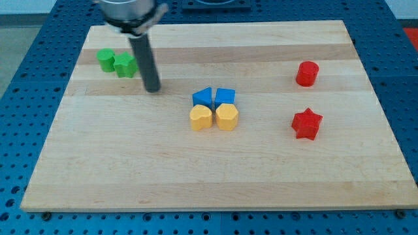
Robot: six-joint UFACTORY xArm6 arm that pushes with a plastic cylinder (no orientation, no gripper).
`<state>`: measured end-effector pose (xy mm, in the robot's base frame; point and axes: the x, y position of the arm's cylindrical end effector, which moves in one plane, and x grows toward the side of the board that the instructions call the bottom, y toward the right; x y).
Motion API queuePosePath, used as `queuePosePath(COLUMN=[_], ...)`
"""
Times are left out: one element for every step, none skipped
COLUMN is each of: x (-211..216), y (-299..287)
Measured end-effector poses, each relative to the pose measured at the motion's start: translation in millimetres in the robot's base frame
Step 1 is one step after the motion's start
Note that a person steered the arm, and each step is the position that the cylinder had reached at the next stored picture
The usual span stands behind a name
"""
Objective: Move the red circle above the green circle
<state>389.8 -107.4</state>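
my tip [152,89] rests on the wooden desk [130,170], in its upper-left part. there are no jaws on this arm, only the dark rod, so nothing is held.

the green circle [105,59] sits at about ten o'clock from my tip, near the desk's upper-left corner, with the green star [124,64] touching it at its three o'clock side. the star is close to the rod, at about ten o'clock from the tip.

the red circle [306,74] stands well apart, far off at three o'clock from my tip, near the desk's right edge. the red star [306,124] lies at six o'clock from it.

near the desk's middle, at four o'clock from my tip, four blocks huddle together: a blue triangle [203,97] and a blue cube [225,96] at the top, a yellow heart [200,118] and a yellow hexagon-like block [226,117] below them.
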Motion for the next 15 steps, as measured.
queuePosePath(x=[-3, -20, -47, -76, -81, -38, 2, -1, -16, 11, 26, -2, -38, -55, -51], y=[53, 100, 150, 207, 289, 343, 336, 257, 204, 234, 288, 309, 254, 192, 219])
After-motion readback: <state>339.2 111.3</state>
